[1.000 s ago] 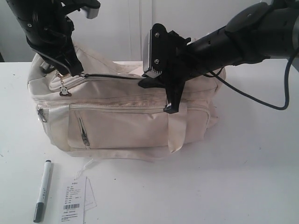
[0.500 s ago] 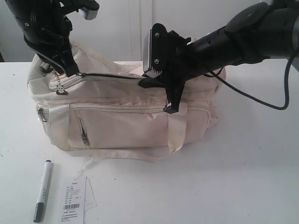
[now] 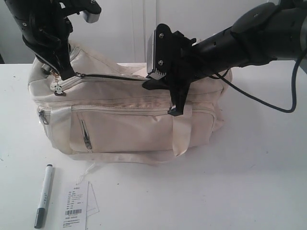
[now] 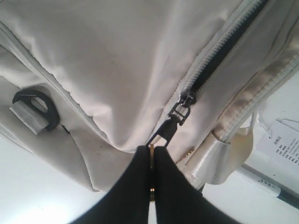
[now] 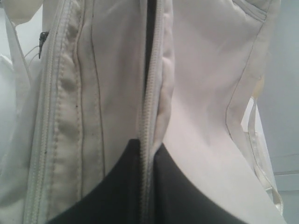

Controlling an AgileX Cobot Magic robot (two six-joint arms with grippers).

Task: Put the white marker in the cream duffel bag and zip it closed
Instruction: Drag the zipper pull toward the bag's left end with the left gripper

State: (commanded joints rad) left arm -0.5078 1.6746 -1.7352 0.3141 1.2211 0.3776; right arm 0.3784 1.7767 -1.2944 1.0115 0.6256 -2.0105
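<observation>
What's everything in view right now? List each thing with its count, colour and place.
cream duffel bag: 1, cream, middle of the table, top zip partly open
zipper pull: 1, dark metal, on the bag's top zip near its left end
strap ring: 1, dark, on the bag's end
white marker: 1, white with a dark cap, lying on the table in front of the bag, outside it
paper tag: 1, white with a barcode, on the table beside the marker
table: 1, white, under everything
left gripper: 1, black, at the bag's left end, jaws shut on the zipper pull
right gripper: 1, black, over the bag's top, jaws shut on the bag's zip edge
</observation>
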